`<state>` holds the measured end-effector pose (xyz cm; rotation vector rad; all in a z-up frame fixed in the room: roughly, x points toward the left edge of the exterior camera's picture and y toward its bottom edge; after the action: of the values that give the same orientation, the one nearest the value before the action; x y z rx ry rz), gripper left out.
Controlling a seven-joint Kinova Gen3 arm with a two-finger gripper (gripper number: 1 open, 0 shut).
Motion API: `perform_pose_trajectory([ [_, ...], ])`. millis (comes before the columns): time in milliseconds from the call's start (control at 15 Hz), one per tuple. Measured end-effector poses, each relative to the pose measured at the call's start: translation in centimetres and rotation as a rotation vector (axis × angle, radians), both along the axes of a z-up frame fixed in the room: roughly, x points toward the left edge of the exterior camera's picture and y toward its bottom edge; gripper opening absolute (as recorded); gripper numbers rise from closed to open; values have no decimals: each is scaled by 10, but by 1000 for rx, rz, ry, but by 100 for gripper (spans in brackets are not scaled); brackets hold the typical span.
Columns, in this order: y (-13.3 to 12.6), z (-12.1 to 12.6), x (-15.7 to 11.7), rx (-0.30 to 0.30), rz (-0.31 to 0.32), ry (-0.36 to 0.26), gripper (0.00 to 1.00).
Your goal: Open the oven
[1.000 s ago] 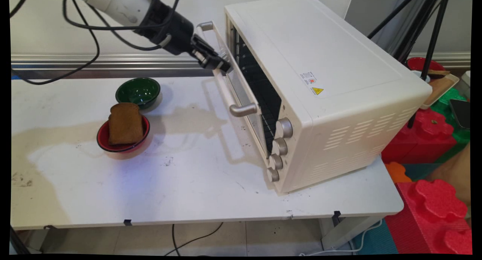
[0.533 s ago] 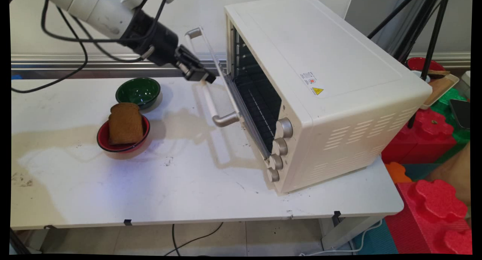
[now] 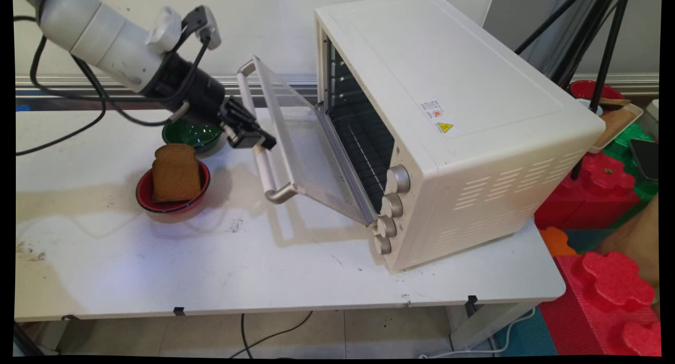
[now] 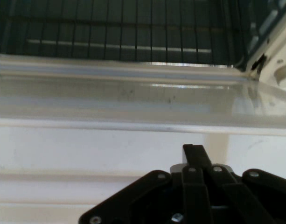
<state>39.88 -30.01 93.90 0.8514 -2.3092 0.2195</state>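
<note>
White cylindrical arm link point(image 3: 100, 37) ending in a black wrist; black cables point(image 3: 58, 105) loop beneath. Black two-finger gripper point(image 3: 258, 140), its linkage point(image 4: 194, 196) fastened with small silver screws.

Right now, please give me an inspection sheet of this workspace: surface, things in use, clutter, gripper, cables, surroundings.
Surface: white table, stained and scuffed, with dark specks.
Things in use: cream oven on the table's right; its glass door is partly open, tilted out from a bottom hinge; racks show inside.
Clutter: toast in a red bowl; green bowl behind it, partly hidden by the arm.
Gripper: gripper shut and empty, at the door's handle.
Cables: black cables hang from the arm; another lies on the floor under the table.
Surroundings: red foam blocks and black tripod legs to the right; wall behind.
</note>
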Motion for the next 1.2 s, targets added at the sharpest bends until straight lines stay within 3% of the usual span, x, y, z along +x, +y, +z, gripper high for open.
perform_pose_trajectory([
  [1200,22,-79,26,51,-46,-74,0],
])
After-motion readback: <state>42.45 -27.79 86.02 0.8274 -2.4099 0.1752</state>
